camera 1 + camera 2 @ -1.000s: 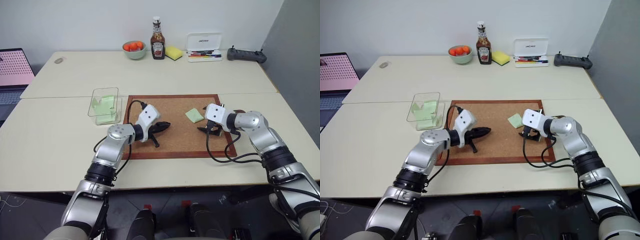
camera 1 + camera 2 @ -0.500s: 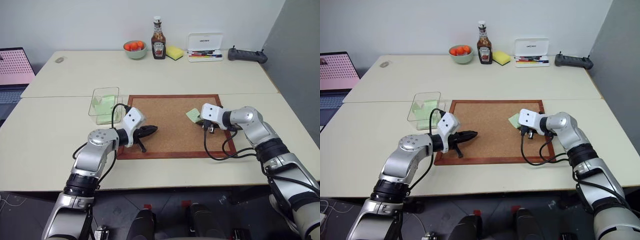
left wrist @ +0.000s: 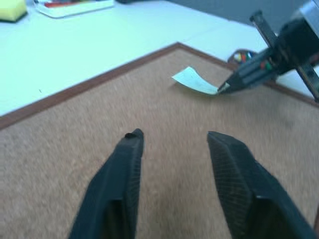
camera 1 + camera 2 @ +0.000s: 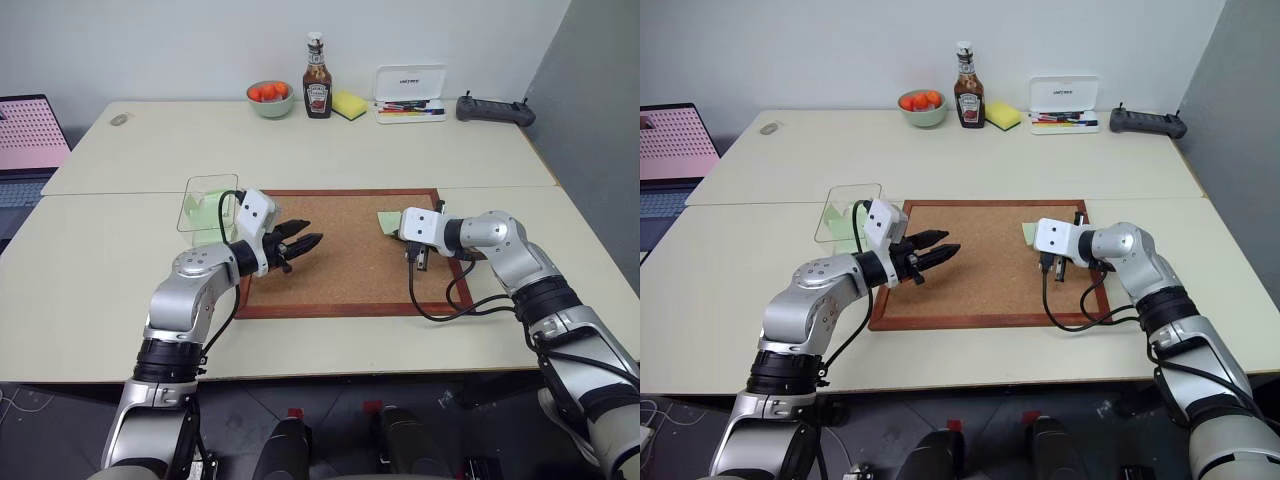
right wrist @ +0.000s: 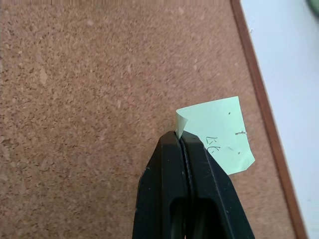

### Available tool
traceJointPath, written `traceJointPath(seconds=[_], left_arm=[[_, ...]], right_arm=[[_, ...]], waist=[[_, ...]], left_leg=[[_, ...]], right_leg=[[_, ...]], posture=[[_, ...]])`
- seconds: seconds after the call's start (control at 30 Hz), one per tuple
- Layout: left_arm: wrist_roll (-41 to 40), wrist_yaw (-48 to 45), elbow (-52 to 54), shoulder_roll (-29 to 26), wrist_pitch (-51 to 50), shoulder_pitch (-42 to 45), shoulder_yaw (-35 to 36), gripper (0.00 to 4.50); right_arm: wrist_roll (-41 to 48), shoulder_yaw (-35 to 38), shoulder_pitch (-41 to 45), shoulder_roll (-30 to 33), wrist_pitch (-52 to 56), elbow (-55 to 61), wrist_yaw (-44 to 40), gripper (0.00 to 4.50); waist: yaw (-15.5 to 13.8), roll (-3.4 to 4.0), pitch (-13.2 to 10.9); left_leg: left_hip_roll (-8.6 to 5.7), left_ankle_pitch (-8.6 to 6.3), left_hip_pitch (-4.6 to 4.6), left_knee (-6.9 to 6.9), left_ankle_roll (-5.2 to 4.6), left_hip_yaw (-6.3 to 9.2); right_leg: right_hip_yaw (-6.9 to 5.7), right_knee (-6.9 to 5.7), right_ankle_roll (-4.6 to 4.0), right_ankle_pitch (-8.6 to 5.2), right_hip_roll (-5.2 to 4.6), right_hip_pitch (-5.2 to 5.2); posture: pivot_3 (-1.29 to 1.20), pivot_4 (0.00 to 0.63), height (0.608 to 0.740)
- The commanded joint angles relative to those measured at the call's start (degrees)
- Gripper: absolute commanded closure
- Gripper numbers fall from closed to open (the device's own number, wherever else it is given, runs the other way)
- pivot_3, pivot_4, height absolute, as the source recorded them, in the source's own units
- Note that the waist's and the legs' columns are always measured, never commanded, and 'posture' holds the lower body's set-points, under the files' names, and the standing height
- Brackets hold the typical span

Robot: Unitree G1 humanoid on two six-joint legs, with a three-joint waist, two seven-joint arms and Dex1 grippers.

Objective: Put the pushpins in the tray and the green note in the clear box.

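1. My right end effector point(image 5: 182, 142) is clenched on one corner of the green note point(image 5: 219, 132) — over the cork board point(image 4: 340, 250), near its right frame.
2. My left end effector point(image 4: 300, 240) hangs released above the board's left part — holding nothing.
3. The clear box point(image 4: 208, 208) sits on the worktop point(image 4: 100, 260) just beside the board's left edge.

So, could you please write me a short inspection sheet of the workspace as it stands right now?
Surface: pale table with a wood-framed cork board in the middle.
Job's things: green note pinched at a corner, still on the board; clear box beside the board, green slips inside; tray barely visible past the board's edge; pushpins too small to tell.
Clutter: ketchup bottle, bowl of tomatoes, yellow sponge, white marker case, black controller.
Grippers: right gripper shut on the note; left gripper open, empty.
Cables: black cable looping under the right arm.
Surroundings: laptop at the left, white wall.
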State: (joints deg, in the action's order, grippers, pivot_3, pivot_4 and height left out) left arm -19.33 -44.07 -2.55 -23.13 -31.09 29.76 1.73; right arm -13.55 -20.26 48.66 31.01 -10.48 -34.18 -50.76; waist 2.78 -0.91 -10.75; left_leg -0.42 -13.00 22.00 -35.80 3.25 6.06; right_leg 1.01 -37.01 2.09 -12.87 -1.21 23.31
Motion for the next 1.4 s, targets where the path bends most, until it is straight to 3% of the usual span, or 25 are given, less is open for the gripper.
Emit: traceJointPath(seconds=[0.03, 0.27, 0.87, 1.4], left_arm=[[-3.31, 1.94, 0.00, 1.75, -2.25, 2.19, 2.48, 1.37], [-8.58, 7.31, -2.85, 8.95, -8.85, 7.55, 4.36, 0.07], [-6.99, 13.49, -32.19, 21.04, -2.03, 23.37, 6.44, 0.07], [-8.44, 11.85, -35.87, 21.90, -2.50, 25.09, 9.46, 3.06]], right_arm=[[-1.14, 1.49, -0.09, 1.48, -3.65, 3.33, 2.38, 4.50], [-4.67, 0.70, -0.54, 2.66, -11.29, 4.55, 6.96, 4.50], [-6.46, 0.13, -3.62, 2.13, -13.20, 12.20, 8.29, 4.50], [-6.08, 0.55, -3.66, 1.60, -11.77, 12.57, 9.02, 4.50]], waist=[[-0.02, 0.00, 0.00], [-0.18, -0.04, -0.02], [-0.67, -0.10, -0.06], [-0.67, -0.11, -0.06]], left_leg=[[0.00, 0.00, 0.00, 0.00, 0.00, 0.01], [-0.02, 0.00, 0.02, -0.05, 0.01, 0.00], [-0.06, 0.02, 0.04, -0.06, 0.04, -0.01], [-0.06, 0.02, 0.04, -0.06, 0.05, 0.00]], right_leg=[[0.00, -0.01, 0.00, 0.00, 0.00, 0.00], [0.00, -0.01, 0.02, 0.01, -0.01, -0.01], [0.01, 0.03, 0.04, 0.02, -0.03, 0.00], [0.01, 0.02, 0.04, 0.02, -0.03, 0.00]], posture=[[0.00, 0.150, 0.740], [0.00, 0.150, 0.740], [0.00, 0.150, 0.740], [0.00, 0.150, 0.740]])
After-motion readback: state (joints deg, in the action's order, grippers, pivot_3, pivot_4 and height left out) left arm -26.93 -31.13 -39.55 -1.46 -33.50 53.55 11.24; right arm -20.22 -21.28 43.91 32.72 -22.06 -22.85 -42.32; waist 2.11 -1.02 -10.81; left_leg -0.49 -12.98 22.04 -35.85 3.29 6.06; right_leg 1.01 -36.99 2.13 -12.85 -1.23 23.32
